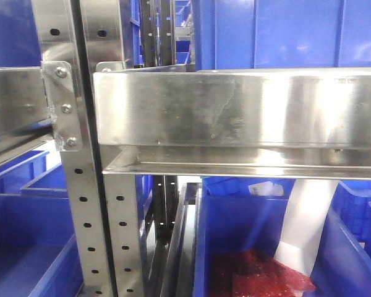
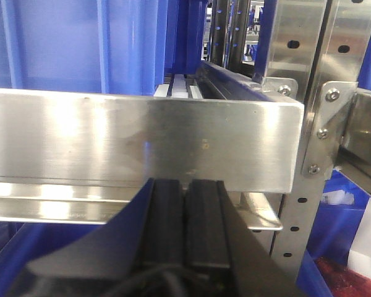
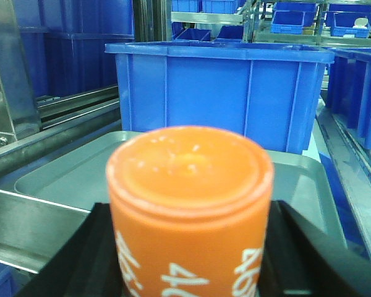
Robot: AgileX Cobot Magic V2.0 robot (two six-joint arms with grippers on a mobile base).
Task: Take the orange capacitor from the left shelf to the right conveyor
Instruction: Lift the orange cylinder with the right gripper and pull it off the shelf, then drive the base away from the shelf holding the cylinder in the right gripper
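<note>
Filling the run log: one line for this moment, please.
right gripper: shut on orange capacitor | left gripper: shut, empty, facing left shelf

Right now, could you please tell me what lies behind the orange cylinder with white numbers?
Behind the orange cylinder lies a shallow silver metal tray, and beyond it a blue plastic bin. The cylinder covers the tray's middle; the bin's inside is hidden.

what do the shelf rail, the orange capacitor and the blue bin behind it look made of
The shelf rail looks like brushed stainless steel: fine grain lines, blurry reflections. The orange capacitor seems matte plastic-sleeved: smooth, white printed digits. The blue bin looks moulded plastic, slightly glossy, with ribbed walls.
</note>
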